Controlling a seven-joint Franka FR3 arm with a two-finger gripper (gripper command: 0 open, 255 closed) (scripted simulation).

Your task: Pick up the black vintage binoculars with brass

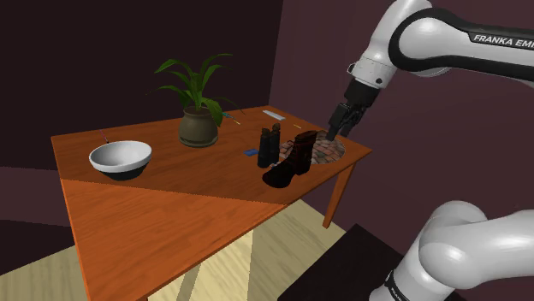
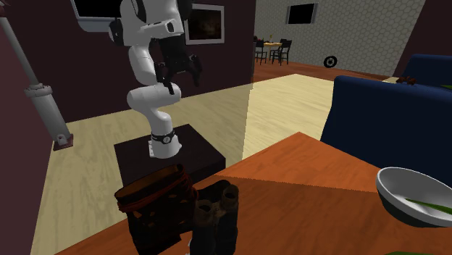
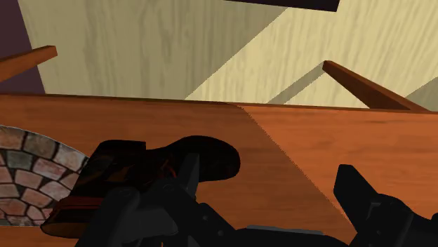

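Binoculars [image 1: 269, 145] upright on end on the orange-brown wooden table [image 1: 171, 214], near its edge on the shoulder view's right. Body dark, close to black; a little brownish tint at the top ends in the second exterior view [image 2: 215, 214]. Dark boot [image 1: 290, 162] just beside them, on the side nearer the arm; cannot tell whether the two touch. Round brick-patterned mat [image 1: 331, 150] lies flat behind the boot, at the table corner.

Gripper [image 1: 341, 122] hangs in the air off to one side of that mat, pointing down, well apart from the binoculars and holding nothing. Jaws released: in the wrist view the two black fingers [image 3: 375, 207] stand wide apart, with the boot [image 3: 175, 160] and part of the mat [image 3: 28, 172] below them on the tabletop.

Elsewhere on the table: white bowl [image 1: 121, 158] toward the shoulder view's left, potted green plant [image 1: 198, 124] further back, small blue item [image 1: 251, 152] just beside the binoculars, pale flat strip [image 1: 274, 115] near the far edge.

Second exterior view: dark box stand [image 2: 181, 152] carrying the white arm [image 2: 148, 65], pale wood floor [image 2: 94, 134], blue sofa [image 2: 384, 116] at right
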